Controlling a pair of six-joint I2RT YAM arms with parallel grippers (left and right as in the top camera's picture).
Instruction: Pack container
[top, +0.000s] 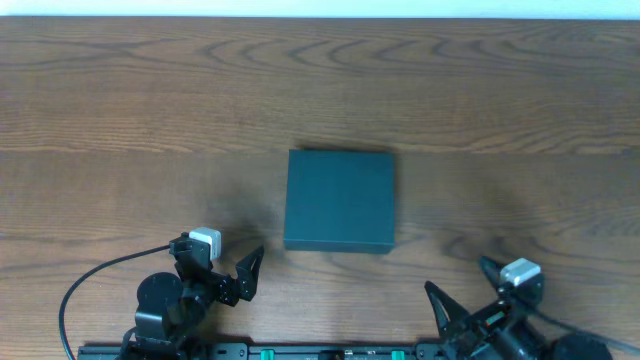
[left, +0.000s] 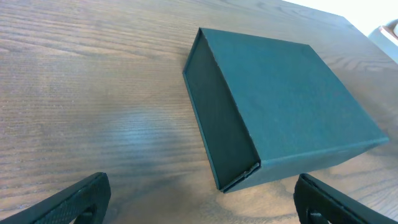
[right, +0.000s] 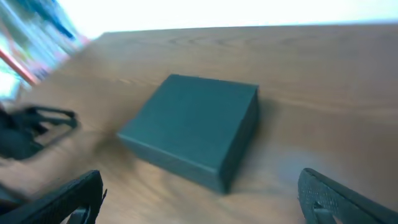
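Left gripper (top: 222, 262): fingers spread wide, empty. Container (top: 340, 200): lid closed, flat on table (top: 120, 100), mid-table, ahead of both arms. Probably light, stiff matte cardboard; take the lid at its seam (left: 239, 180). Right gripper (top: 462, 282): spread, empty.

Container (top: 340, 200): lies flat on table (top: 120, 100), about mid-table. Left gripper (top: 222, 264): at near edge, left of and nearer than the container, apart from it. Right gripper (top: 462, 282): at near edge, right of and nearer than the container, apart from it.
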